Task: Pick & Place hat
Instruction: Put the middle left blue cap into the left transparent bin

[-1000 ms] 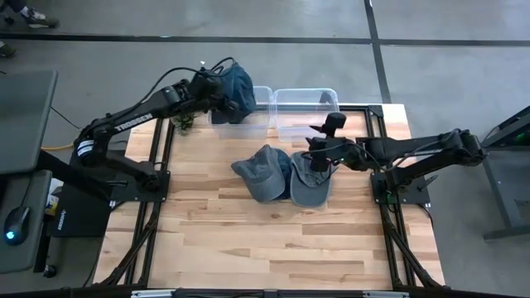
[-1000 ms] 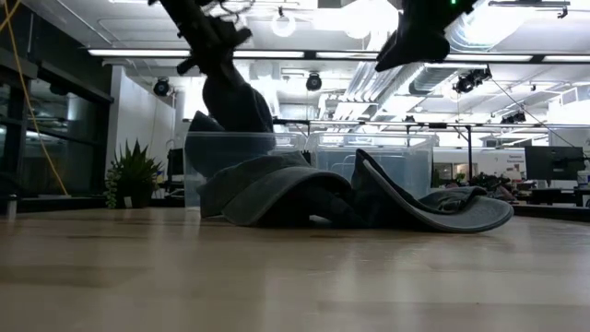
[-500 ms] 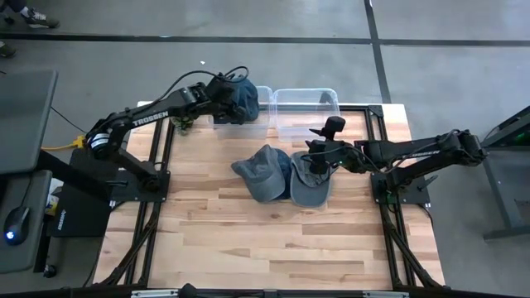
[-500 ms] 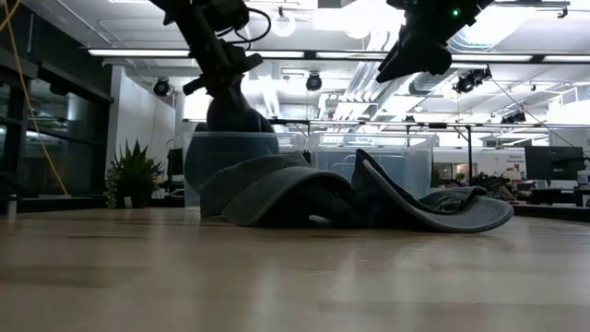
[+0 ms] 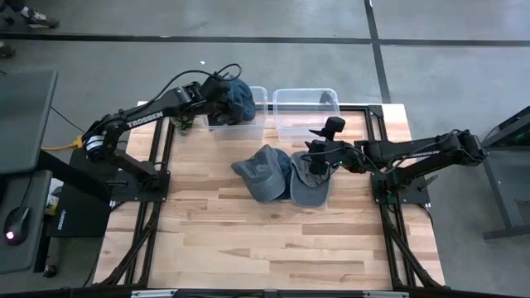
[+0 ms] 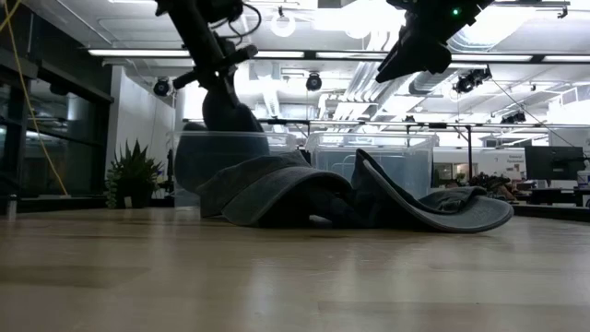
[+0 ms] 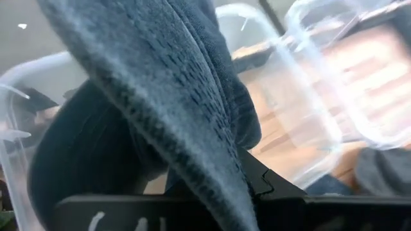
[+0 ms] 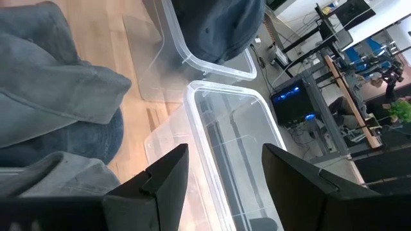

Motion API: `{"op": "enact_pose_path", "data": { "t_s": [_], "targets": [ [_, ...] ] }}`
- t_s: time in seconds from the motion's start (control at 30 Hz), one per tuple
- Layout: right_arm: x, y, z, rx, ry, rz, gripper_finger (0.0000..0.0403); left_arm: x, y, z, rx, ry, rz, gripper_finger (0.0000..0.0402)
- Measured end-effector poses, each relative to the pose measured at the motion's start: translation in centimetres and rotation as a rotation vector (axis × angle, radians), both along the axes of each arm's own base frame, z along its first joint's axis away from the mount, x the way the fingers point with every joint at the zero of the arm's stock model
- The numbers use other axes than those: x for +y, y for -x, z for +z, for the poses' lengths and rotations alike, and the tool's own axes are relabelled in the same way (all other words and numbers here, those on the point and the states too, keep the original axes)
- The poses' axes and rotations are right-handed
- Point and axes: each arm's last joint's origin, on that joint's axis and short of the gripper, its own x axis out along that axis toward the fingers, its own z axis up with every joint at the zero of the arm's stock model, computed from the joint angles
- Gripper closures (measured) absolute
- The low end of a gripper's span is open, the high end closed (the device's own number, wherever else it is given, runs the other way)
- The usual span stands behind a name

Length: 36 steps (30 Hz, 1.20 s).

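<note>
Dark-blue fabric cap: soft, woven cloth, crumpled; clamped in the left gripper at the upper left of the high view, its lower part sunk into the left clear plastic bin.
Left gripper: fingers closed tight on the dark-blue cap; in the left wrist view the ribbed cloth fills the frame above the dark fingers.
Left clear plastic bin: transparent, rectangular, rounded rim; upper centre-left of the high view, at the table's far edge.
Right clear plastic bin: same make, holding nothing visible; just beside the left bin, upper centre.
Grey-blue fabric caps: two, soft and folded, lying touching at the centre of the high view; in the low view they form a low mound on the wood.
Right gripper: fingers spread apart, gripping nothing; poised over the right-hand grey cap, centre-right.
Light wooden slatted table: pale planks, visible grain, black frame.
</note>
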Motion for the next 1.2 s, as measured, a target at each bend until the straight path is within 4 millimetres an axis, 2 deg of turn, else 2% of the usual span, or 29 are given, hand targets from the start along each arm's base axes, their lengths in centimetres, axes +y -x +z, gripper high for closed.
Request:
{"op": "enact_pose_path", "data": {
  "t_s": [0.2,0.6,0.8,0.97,1.2],
  "targets": [
    [0.0,0.0,0.0,-0.005,-0.005,-0.002,0.0210,-0.6,1.0,1.3,-0.023,-0.003,0.046,0.0396],
    [0.0,0.0,0.0,-0.012,-0.016,-0.001,0.0210,-0.6,1.3,1.2,-0.044,0.022,0.140,0.0389],
    [0.0,0.0,0.0,-0.023,-0.029,-0.003,0.0210,-0.7,1.5,0.9,-0.014,0.046,0.171,0.0388],
    [0.1,0.0,0.0,-0.023,-0.034,0.003,0.0210,-0.1,0.5,-0.6,0.031,0.090,0.176,0.0387],
    [0.1,0.0,0.0,-0.024,-0.040,0.007,0.0210,0.4,-0.3,-1.7,0.058,0.105,0.179,0.0386]
  ]
}}
